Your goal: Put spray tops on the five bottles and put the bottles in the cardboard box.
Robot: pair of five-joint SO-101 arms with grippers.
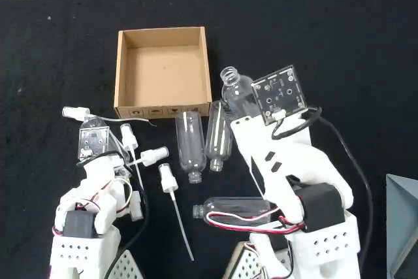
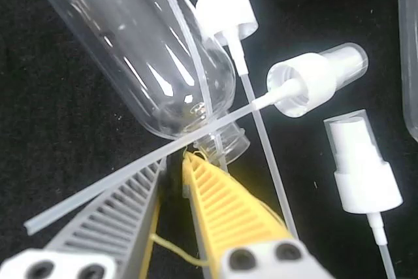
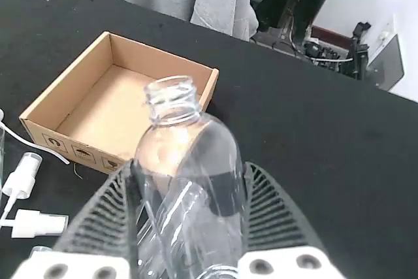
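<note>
One open-necked bottle (image 3: 189, 129) sits clamped in the right gripper (image 3: 189, 169) at the cardboard box's (image 1: 163, 36) four o'clock — pressing a spray top (image 1: 155, 156) on could twist it loose; left gripper (image 2: 185, 159) pinched closed, empty.

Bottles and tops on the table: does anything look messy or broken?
Nothing looks broken or spilled, but it is a jumble. The spray tops lie loose on the table, and their thin tubes cross each other. Four open bottles lie on their sides instead of standing up.
</note>
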